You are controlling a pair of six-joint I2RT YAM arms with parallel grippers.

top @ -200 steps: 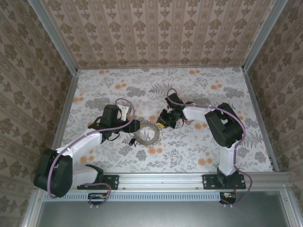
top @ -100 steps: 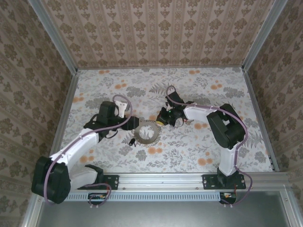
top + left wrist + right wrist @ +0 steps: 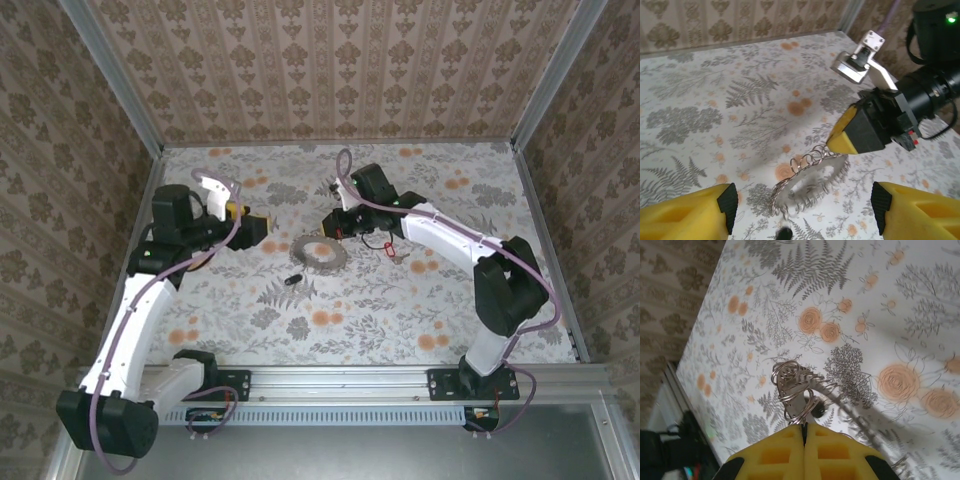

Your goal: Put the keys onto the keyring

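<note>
The keyring (image 3: pixel 320 251) is a grey coiled wire loop hanging above mid-table, with its small black end piece (image 3: pixel 293 279) toward the near left. My right gripper (image 3: pixel 336 226) is shut on the loop's far edge. In the right wrist view the yellow fingers (image 3: pixel 775 460) pinch a few coils of the keyring (image 3: pixel 796 388). My left gripper (image 3: pixel 255 229) hovers open to the left of the loop, apart from it. Its pads (image 3: pixel 728 206) stand wide apart, well clear of the keyring. A small red tag, likely the keys (image 3: pixel 385 248), lies right of the right gripper.
The floral tabletop (image 3: pixel 400 310) is boxed in by patterned walls with metal rails (image 3: pixel 140 240) on the left, right and back. The right arm's black wrist (image 3: pixel 935 87) crosses the right side of the left wrist view. A small pale object (image 3: pixel 416 263) lies near the red tag.
The left arm has lifted and drawn back to the left, away from the loop, its jaws widening. The right gripper has lifted the keyring off the table.
</note>
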